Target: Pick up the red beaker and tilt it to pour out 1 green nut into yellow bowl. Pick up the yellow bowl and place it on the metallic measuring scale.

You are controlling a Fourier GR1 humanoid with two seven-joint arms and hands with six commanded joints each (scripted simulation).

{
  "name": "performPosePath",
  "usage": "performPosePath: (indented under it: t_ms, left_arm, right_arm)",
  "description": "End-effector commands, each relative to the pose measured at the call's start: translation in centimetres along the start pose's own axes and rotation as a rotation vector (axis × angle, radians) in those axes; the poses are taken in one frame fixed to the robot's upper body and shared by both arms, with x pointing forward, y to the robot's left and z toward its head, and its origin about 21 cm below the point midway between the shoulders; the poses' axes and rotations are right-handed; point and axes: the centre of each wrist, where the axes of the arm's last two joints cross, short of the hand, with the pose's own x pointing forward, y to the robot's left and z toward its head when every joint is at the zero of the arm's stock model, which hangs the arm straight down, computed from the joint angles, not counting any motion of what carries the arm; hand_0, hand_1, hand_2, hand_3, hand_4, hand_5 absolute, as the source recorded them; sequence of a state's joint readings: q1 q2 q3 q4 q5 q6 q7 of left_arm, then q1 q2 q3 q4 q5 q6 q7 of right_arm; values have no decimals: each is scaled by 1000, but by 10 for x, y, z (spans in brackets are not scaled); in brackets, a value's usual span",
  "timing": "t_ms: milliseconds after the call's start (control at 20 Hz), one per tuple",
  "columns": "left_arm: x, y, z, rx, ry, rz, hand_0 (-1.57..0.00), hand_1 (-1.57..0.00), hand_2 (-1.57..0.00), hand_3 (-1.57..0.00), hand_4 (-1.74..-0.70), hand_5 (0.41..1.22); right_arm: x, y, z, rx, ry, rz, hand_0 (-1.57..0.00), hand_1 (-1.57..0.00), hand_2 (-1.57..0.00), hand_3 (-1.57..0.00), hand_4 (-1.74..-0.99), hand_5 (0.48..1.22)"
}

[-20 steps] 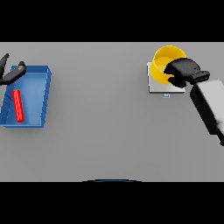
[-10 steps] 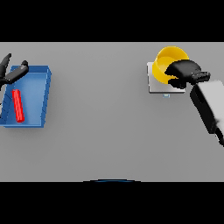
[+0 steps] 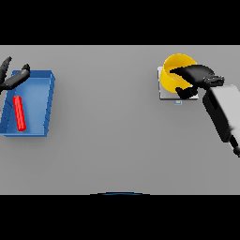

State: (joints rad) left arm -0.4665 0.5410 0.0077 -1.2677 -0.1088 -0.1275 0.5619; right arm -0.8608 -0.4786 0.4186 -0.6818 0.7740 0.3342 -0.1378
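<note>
Right hand (image 3: 194, 77): reaching in from the right, lying over the round yellow bowl (image 3: 174, 68); fingers across the near rim, thumb at the front edge, spreading apart and letting go of the bowl wall.
Yellow bowl: sitting on the flat metallic measuring scale (image 3: 164, 93), covering most of the plate; only the scale's left and near edges showing.
Green nut: not showing anywhere; bowl interior partly hidden by the hand, so contents not confirmable.
Red beaker (image 3: 19, 113): lying flat inside the shallow blue tray (image 3: 49, 101) at the table's left side, well apart from the bowl.
Left hand (image 3: 13, 78): hovering at the tray's far left corner, fingers spread and straight, holding nothing.
Grey table (image 3: 108, 122): bare between tray and scale.
Step in hand: judging as the setting-down of the bowl on the scale, close to complete.
Doing it well: checking the bowl base resting flat and centred on the plate before loosening; spreading fingers and thumb together, then lifting straight up, avoiding dragging the rim sideways or tipping the bowl off the scale.
</note>
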Motion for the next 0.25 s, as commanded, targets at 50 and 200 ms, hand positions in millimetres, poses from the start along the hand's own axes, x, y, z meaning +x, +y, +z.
performPosePath:
  t_ms: [50, 200]
  left_arm:
    - [-2, -1, -2, -6, 8, -5, 1, 1, 1, 1, -835, 755]
    - [-2, -3, -2, -3, 3, -5, 1, 1, 1, 1, -833, 760]
  right_arm:
    - [-2, 0, 0, 18, 15, 7, -126, -124, -98, -84, -1409, 804]
    - [2, 0, -1, 30, 19, 3, -64, -63, -50, -42, -1390, 779]
